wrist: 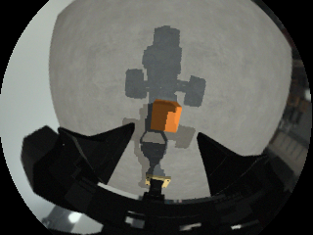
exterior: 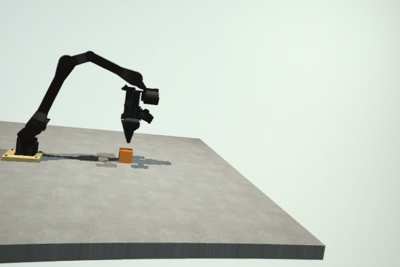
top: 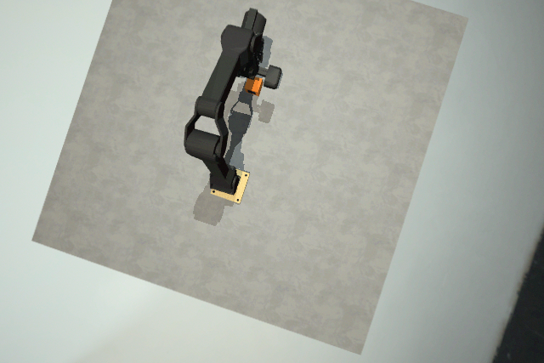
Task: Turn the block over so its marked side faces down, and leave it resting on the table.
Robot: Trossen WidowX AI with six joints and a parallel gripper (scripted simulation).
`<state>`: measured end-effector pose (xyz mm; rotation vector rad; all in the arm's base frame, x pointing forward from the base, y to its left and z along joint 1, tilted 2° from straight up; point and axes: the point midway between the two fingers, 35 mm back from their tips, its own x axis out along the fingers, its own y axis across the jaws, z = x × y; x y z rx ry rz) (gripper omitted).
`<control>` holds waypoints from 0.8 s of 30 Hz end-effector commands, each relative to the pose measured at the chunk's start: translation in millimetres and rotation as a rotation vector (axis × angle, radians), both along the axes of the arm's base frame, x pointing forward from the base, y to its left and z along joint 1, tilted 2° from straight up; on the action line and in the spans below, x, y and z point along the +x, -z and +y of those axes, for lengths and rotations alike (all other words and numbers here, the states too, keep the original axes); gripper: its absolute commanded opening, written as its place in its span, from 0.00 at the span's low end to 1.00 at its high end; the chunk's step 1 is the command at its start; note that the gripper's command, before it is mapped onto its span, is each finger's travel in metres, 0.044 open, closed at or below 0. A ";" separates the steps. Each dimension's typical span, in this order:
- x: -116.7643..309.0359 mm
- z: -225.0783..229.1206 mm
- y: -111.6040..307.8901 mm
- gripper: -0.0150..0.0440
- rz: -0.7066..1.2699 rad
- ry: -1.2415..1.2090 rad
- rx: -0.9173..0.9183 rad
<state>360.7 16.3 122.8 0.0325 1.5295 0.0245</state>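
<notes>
The orange block (top: 253, 85) (exterior: 125, 156) (wrist: 165, 117) rests flat on the grey table (top: 351, 130) (exterior: 161, 209) (wrist: 98, 73). Its top and far side look plain orange. In the top view a small dark patch shows low on its side that faces the arm's base; whether this is the whole mark I cannot tell. The underside is hidden. My gripper (exterior: 128, 141) (wrist: 166, 131) is open and empty, pointing straight down a little above the block. In the wrist view its fingers stand wide apart, and the block shows between and just beyond the tips.
The arm's yellow base plate (top: 242, 187) (exterior: 22, 157) (wrist: 165, 180) is fixed to the table, on the side of the block that shows the dark patch. The arm arches over from it. Shadows of the arm and gripper fall around the block.
</notes>
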 end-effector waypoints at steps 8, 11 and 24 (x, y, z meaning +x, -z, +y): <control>0.7 1.7 24.3 1.00 0.003 -0.001 0.003; 1.1 1.9 28.9 1.00 0.003 -0.001 0.003; 2.0 2.8 49.9 1.00 0.004 -0.001 0.003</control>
